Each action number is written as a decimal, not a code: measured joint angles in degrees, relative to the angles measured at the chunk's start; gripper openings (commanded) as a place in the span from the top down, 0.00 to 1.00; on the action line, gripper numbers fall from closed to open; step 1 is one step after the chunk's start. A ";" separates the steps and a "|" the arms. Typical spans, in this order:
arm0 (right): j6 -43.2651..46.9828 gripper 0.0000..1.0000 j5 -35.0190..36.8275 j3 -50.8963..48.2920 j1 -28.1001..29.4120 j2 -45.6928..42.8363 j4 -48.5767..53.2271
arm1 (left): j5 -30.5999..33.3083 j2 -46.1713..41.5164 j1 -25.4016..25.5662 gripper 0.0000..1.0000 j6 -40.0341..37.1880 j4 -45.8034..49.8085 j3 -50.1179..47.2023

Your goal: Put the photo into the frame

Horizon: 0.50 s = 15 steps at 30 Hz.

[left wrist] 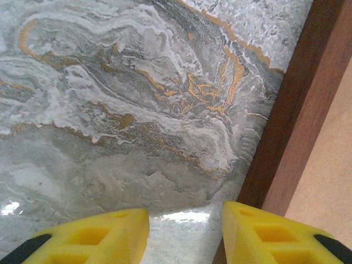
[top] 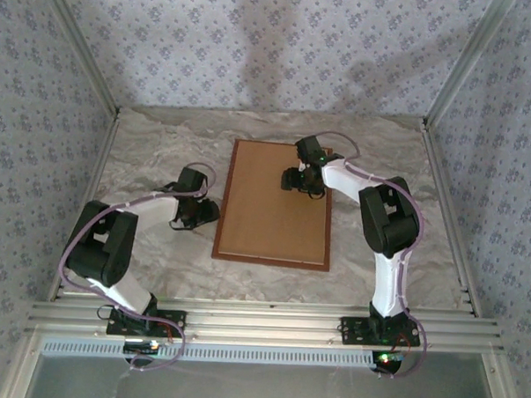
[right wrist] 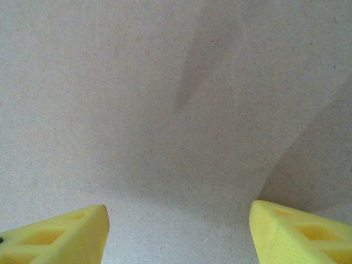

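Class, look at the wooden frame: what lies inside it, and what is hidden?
A plain brown backing board fills the frame, with the right claw above its far right part. Anything beneath the board is covered and cannot be told.

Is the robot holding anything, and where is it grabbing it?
Nothing is held. The left gripper is open beside the frame, the right gripper open over the backing board.

The worktop (left wrist: 110,110) looked like grey, gold-veined marble, smooth, with a glossy glare at six o'clock in the left wrist view. At three o'clock, the frame (left wrist: 291,110) was reddish-brown wood, smooth and satin. The backing board (right wrist: 137,99) was matt and finely speckled, probably fibreboard. The fingers (left wrist: 93,236) of the left gripper (left wrist: 185,213) were matt yellow plastic.
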<state>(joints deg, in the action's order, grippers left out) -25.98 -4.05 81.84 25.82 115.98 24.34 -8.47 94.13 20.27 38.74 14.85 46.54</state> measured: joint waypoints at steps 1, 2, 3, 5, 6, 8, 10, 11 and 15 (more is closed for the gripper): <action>-0.09 0.30 0.02 -0.02 0.13 -0.15 0.55 | 0.09 0.15 0.04 0.58 0.07 0.33 0.28; -0.11 0.30 0.04 -0.04 0.33 -0.33 1.20 | 0.20 0.31 0.11 0.57 0.20 0.59 0.52; -0.11 0.30 0.09 -0.07 0.48 -0.44 1.79 | 0.42 0.42 0.22 0.57 0.22 0.85 0.70; -0.09 0.31 0.44 -0.04 0.87 -0.50 3.23 | 1.05 0.68 0.57 0.57 0.17 1.70 1.27; 0.00 0.31 0.76 0.00 1.01 -0.50 3.85 | 1.40 0.94 0.76 0.57 0.15 2.14 1.66; 0.68 0.31 1.81 0.37 1.36 -0.50 5.44 | 2.12 1.66 1.14 0.57 -0.07 3.67 2.89; 1.51 0.31 2.99 0.55 1.90 -0.59 6.78 | 2.69 2.43 1.42 0.57 -0.33 5.09 4.02; 1.81 0.31 3.67 0.55 2.27 -0.68 7.45 | 2.84 2.80 1.51 0.58 -0.55 5.86 4.55; 3.02 0.30 4.81 0.00 3.56 -1.70 10.29 | 3.23 3.87 1.73 0.58 -1.42 7.87 6.10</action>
<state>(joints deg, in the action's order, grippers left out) -22.96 0.75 81.84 29.39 114.28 34.63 -5.23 98.00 22.00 37.32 22.72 52.64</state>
